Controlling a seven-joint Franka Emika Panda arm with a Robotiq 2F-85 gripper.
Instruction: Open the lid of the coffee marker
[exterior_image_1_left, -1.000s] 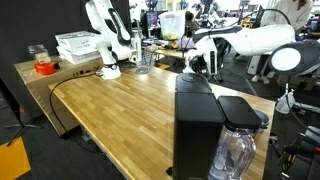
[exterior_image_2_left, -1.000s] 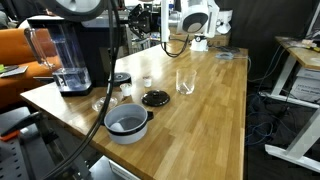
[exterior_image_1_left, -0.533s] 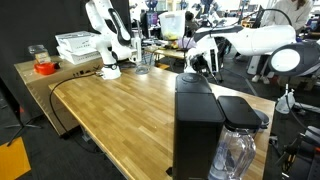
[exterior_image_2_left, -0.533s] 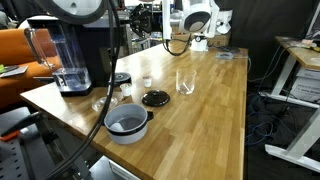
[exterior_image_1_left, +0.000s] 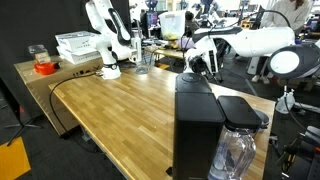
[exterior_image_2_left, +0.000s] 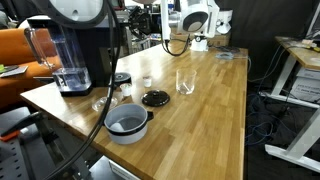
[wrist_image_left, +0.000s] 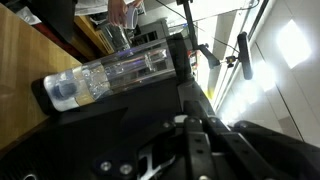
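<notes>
The black coffee maker stands at the table's near end, with a clear water tank under a dark lid. It also shows in an exterior view with its tank. My gripper hangs just above the rear edge of the machine's top. In the wrist view the fingers lie close together with nothing seen between them, over the black top, beside the tank. Whether they touch the lid is not visible.
On the wooden table are a white pot, a black disc and a drinking glass. A second white robot arm, white trays and a red-filled container stand at the far end.
</notes>
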